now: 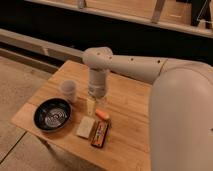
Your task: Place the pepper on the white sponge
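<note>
The pepper (102, 114) lies near frame centre, just upper right of the white sponge (86, 127). It is probably light, firm and smooth (apt to roll), so take it across the thicker middle. The gripper (91, 105) hangs just left of it; released or clenched, I cannot tell. A dark block (100, 134) crowds the sponge's right; the bowl (52, 114) and cup (69, 90) sit left.

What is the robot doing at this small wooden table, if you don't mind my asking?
The robot's one arm reaches over the wooden table, and its gripper points down close beside the pepper. The pepper lies on the table top, not yet on the white sponge, which sits just in front of it next to a dark red-brown block. A black bowl and a pale cup stand further left in the view.
</note>
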Controlling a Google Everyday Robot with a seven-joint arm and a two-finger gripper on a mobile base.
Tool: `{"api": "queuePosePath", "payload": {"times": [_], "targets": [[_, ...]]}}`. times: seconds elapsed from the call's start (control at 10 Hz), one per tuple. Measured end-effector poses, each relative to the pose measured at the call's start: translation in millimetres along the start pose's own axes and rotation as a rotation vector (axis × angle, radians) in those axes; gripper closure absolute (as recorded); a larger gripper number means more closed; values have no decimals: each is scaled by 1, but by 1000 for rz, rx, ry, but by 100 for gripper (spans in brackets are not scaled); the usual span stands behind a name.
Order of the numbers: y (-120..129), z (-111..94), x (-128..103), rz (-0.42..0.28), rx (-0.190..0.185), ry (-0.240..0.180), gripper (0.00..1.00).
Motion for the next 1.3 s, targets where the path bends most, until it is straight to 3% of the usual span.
{"api": "queuePosePath", "payload": {"times": [0.1, 0.2, 0.4, 0.6, 0.8, 0.9, 1.0, 1.1, 1.3], "targets": [[10, -5, -12, -77, -50, -68, 35], [12, -8, -12, -139, -63, -92, 35], [-2, -10, 7, -230, -28, -55, 35], [-37, -25, 51, -347, 123, 91, 35], [-50, -43, 68, -467, 260, 195, 35], [-47, -44, 67, -491, 279, 202, 35], [-38, -41, 63, -528, 298, 198, 35], [-22, -34, 57, -557, 292, 161, 35], [-8, -18, 56, -555, 250, 85, 35]]}}
